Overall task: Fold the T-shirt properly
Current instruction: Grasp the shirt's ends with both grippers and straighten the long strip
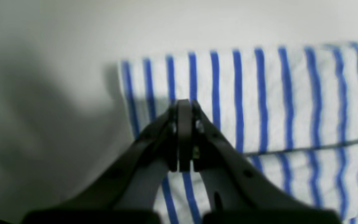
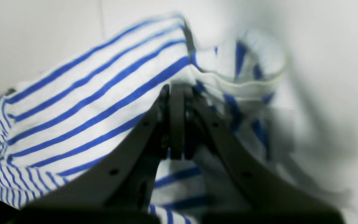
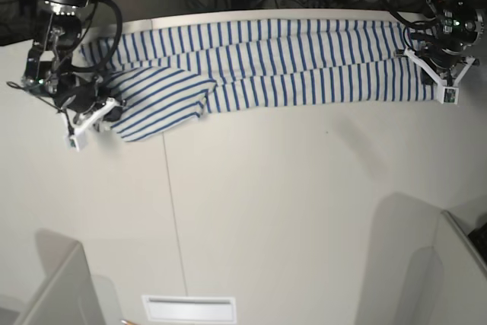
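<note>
Both claws clamp cloth: left gripper [image 1: 183, 104] pinches the T-shirt [image 3: 304, 66] at its hem end, right gripper [image 2: 177, 88] beside the collar. Shirt lies stretched along the table [image 3: 304, 211] far edge. Judgement: keep tension equal, carry both ends together.

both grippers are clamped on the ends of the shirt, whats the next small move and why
Probably draw both ends toward the near table edge together. The T-shirt lies as a long band along the far side of the table, with the left gripper shut on one end and the right gripper shut on the bunched end. Moving both at an even pace would likely fold the band over without skewing it.
</note>
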Controlling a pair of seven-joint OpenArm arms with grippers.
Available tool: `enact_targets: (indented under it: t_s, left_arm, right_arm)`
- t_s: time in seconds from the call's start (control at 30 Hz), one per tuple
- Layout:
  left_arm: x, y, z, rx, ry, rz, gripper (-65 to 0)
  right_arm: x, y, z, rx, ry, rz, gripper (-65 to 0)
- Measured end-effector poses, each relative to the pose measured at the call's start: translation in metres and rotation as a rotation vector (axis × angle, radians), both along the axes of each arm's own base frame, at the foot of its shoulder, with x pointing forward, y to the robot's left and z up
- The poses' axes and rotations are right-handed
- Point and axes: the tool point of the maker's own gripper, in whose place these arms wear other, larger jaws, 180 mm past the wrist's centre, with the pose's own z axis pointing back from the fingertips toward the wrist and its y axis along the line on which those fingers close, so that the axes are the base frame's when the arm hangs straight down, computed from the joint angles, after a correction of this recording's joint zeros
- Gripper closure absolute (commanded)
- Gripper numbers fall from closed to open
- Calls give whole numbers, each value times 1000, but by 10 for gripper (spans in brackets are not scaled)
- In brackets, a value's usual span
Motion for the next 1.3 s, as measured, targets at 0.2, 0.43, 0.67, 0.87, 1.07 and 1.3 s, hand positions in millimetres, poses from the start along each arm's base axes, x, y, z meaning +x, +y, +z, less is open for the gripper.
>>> enact_targets:
  t_s: [0.2, 0.43, 0.67, 0.87, 1.07, 1.3]
  left_arm:
    - [-3, 2, -30, -77, -29, 43, 0]
    - [46, 5, -36, -146, -126, 108, 0]
    - [83, -2, -25, -159, -145, 102, 0]
    - [91, 11, 3, -99, -157, 89, 0]
    - [83, 32, 48, -2, -203, 77, 0]
    - [29, 46, 40, -108, -163, 126, 0]
  right_arm:
    - [4, -6, -15, 48, -9, -50, 0]
    - [43, -35, -16, -81, -7, -55, 0]
    - [63, -44, -5, -138, -38, -68, 0]
    - [79, -42, 45, -201, -166, -36, 0]
    - [75, -2, 103, -103, -340, 26, 0]
    - [42, 23, 90, -29, -310, 53, 0]
